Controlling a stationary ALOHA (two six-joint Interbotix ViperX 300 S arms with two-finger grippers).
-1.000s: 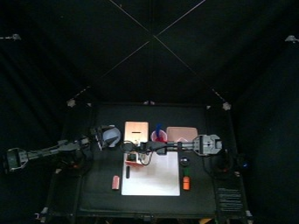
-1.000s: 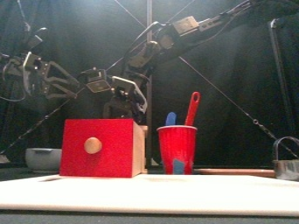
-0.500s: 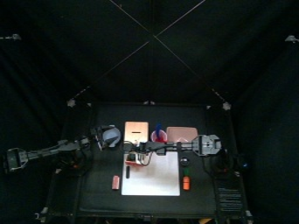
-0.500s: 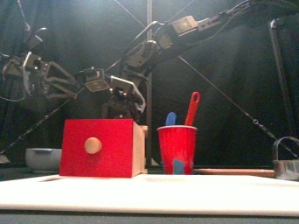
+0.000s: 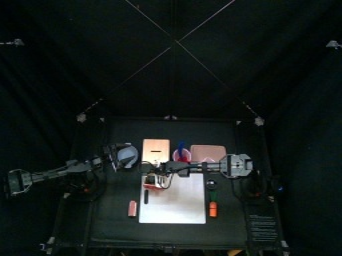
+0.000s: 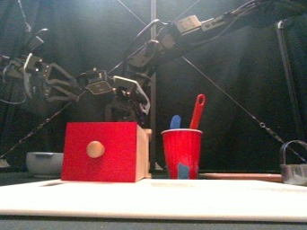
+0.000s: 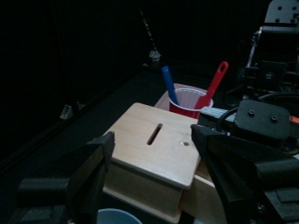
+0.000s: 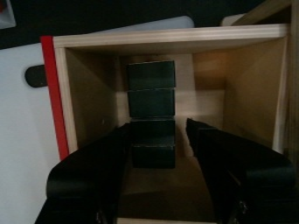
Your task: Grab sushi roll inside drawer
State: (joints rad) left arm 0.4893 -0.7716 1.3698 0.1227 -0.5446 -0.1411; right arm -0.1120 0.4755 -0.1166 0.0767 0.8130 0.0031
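Right wrist view alone lets us see inside the drawer (image 8: 176, 114): pale wooden walls, red front edge, and the dark sushi roll (image 8: 152, 87) nearer its front. The right gripper (image 8: 166, 166) has its jaws apart, reaching in just short of the roll. From the front view we see only the red front with 1 round knob (image 6: 95, 149) and a red cup (image 6: 181, 153) beside it. Left gripper (image 7: 152, 171) hovers spread wide above the grey bowl.

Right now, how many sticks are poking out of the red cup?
2: a red one leaning to the right, and a shorter blue one beside it on the left, both in the red cup. More might hide inside.
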